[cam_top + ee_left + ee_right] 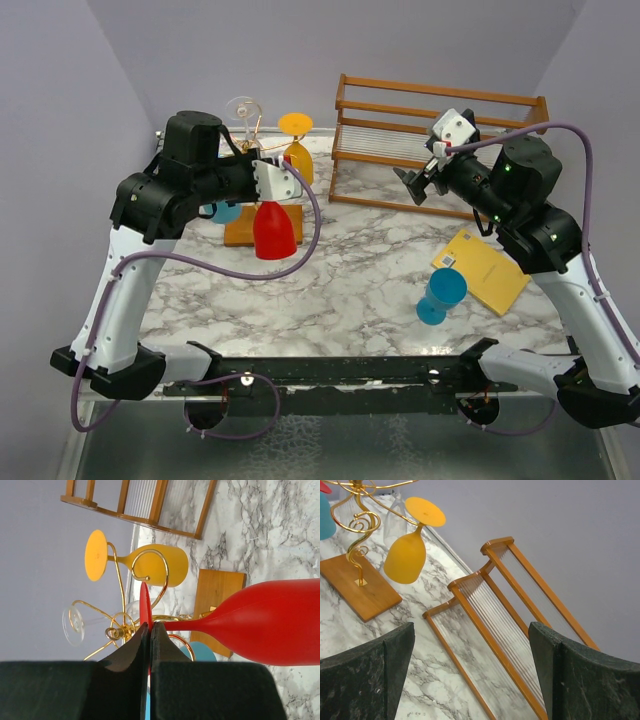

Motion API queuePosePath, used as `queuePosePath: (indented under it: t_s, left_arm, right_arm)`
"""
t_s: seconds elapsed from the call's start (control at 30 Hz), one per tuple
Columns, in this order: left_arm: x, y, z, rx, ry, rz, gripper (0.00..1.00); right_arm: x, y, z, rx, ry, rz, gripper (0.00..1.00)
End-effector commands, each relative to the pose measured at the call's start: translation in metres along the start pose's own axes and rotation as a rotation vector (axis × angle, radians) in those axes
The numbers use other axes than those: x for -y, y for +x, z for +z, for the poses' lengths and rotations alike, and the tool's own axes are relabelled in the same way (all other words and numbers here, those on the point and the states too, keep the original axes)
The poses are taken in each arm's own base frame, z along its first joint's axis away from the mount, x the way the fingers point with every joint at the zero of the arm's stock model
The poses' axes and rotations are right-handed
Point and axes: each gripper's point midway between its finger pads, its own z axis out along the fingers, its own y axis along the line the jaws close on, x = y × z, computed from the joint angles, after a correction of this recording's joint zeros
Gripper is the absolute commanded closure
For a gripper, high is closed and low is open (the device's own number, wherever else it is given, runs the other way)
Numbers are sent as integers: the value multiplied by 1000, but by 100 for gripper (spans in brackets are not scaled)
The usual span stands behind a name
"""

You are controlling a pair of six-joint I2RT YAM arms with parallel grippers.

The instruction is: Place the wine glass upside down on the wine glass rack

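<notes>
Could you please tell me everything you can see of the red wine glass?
The red wine glass is opaque, smooth and glossy, plastic by its look, with a rounded bowl, a thin stem and a flat round foot. It hangs upside down, bowl lowermost, over the marble table beside the wooden base of the wine glass rack. The left gripper is shut on the edge of its foot. The foot is in front of the rack's gold wire arms; whether it touches the wire cannot be told.

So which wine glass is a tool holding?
The red wine glass, its foot pinched in the left tool. The yellow glass and clear glass hang on the wire rack; a blue glass sits on the table.
</notes>
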Motion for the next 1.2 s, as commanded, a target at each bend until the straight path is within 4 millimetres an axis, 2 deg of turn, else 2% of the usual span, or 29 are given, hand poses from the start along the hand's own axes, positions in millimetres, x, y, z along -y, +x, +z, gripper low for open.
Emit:
queuePosePath:
  t_s: [0.0,0.33,0.67,1.17]
  left_arm:
    - [-15,1,0,-15,-64,35,100]
    - [-26,16,7,-82,-115,37,100]
    - [-22,27,16,-109,-115,27,100]
    - [-26,46,15,-208,-143,47,100]
  right_arm:
    - [2,-6,-2,33,-1,-14,5]
    - [1,-5,-2,32,-9,-17,5]
    - [0,-4,0,28,-18,-16,5]
    - [-2,-1,3,24,-32,-15,4]
